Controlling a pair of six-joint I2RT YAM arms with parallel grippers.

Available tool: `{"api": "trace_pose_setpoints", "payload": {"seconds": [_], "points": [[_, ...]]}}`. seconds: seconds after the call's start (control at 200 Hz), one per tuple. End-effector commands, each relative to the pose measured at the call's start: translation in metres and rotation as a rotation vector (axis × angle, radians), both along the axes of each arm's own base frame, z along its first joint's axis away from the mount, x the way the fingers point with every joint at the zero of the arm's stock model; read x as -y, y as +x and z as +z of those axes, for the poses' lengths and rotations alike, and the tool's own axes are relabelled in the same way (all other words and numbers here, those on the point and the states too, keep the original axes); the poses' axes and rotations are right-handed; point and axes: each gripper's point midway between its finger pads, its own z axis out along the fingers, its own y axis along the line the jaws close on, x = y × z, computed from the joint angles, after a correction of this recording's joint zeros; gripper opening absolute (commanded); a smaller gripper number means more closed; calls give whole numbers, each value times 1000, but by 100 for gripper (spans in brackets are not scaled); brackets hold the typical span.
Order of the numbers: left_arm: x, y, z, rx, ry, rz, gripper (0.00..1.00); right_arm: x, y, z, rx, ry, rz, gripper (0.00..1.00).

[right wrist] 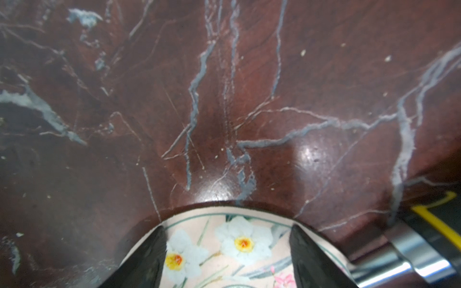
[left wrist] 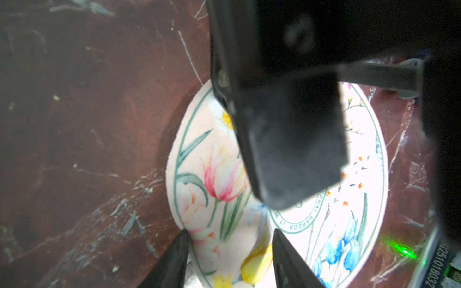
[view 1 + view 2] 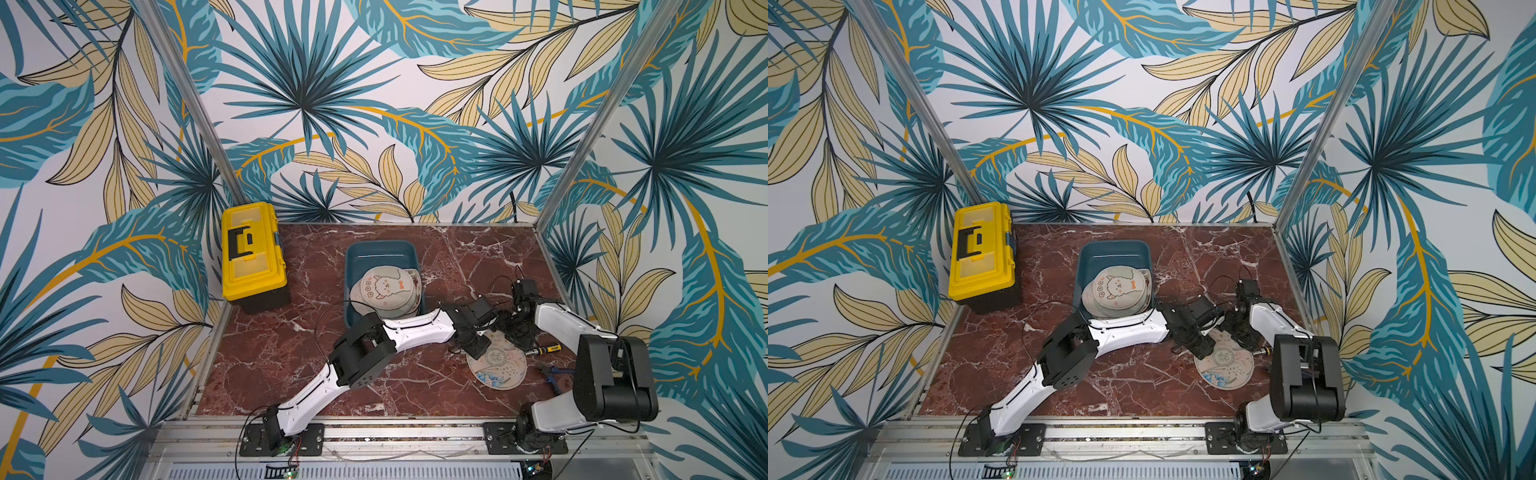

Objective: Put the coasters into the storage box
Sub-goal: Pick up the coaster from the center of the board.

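Storage box (image 3: 380, 251) only in both top views

The dark teal storage box (image 3: 380, 246) sits lidless, centre-back; a loose stack of round coasters (image 3: 386, 286) fills its near half, a cream alpaca print uppermost. One pale floral coaster (image 3: 498, 365) lies face up outside, well apart, near right.

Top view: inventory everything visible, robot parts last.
dark teal rectangular plastic storage box: one, teal, mid-table.
round printed coasters: pile, count unclear, cream-topped, inside box.
round floral coaster: one, pale pink, table, right side.
yellow plastic toolbox: one, yellow, left rear.
black-and-yellow-handled screwdriver: one, beside floral coaster.
blue-handled pliers: one, right front.
red-brown marble table: one, beneath everything.
left end effector: one, black, open over floral coaster.
right end effector: one, black, open there too.
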Motion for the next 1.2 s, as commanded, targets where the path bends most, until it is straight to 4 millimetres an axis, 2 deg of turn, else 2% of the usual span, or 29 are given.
{"api": "trace_pose_setpoints", "payload": {"seconds": [0.0,0.115,0.401,0.506,0.686,0.796,1.036,1.197], "points": [[1,-69,-50,-136,81,-209,51,-20,4,-24,12,98,33,77],[3,-72,-50,-134,80,-217,43,-20,4,-24,13,99,32,77],[11,-86,-45,-115,62,-287,35,-20,4,-24,16,100,38,77],[14,-93,-44,-106,55,-318,29,-20,4,-24,17,101,36,77],[18,-100,-42,-85,51,-357,14,-20,4,-24,25,100,35,77],[18,-99,-41,-83,51,-354,0,-20,5,-24,26,99,35,77],[14,-93,-41,-56,75,-327,0,-24,7,-21,44,122,42,77],[1,-72,-38,-8,122,-232,0,-28,11,-8,91,140,52,78]]}}
